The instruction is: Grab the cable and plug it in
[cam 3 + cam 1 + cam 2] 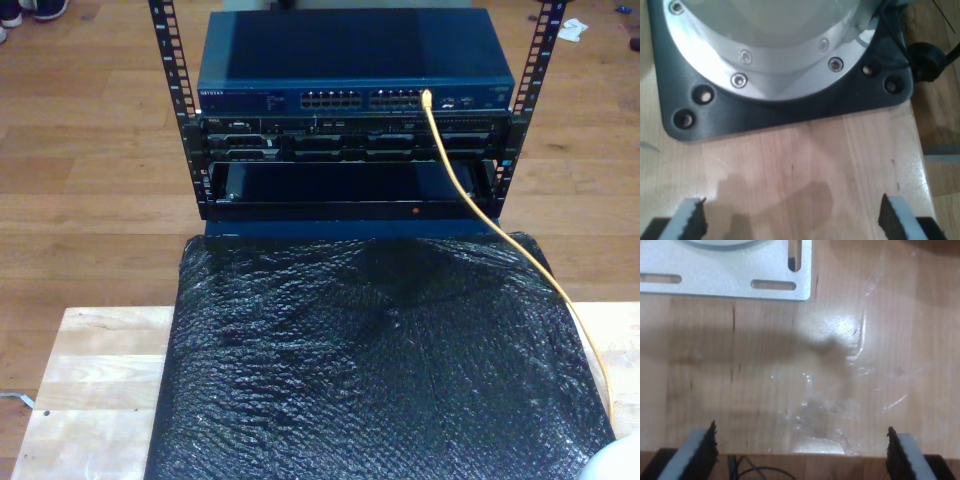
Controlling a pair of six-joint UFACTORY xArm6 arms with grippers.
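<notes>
While the cable (470, 195) is already being seen seated at the switch (355, 85), near one o'clock in the exterior view, my first hand (792, 217) and my second hand (801, 450) are being held apart and empty; seating should be checked gently.

Glossy wood table (765, 380), crinkled black plastic sheet (370, 370)

Both wrist views are soft and slightly blurred, lit from above — a white glare patch sits on the glossy wooden table (842, 325), and a broad grey shadow crosses it. The metal flange (780, 65) washes out to near white. The exterior view is sharper but dim, with the black bubble wrap (370, 370) catching small glints, its folds falling into deep shadow.
</notes>
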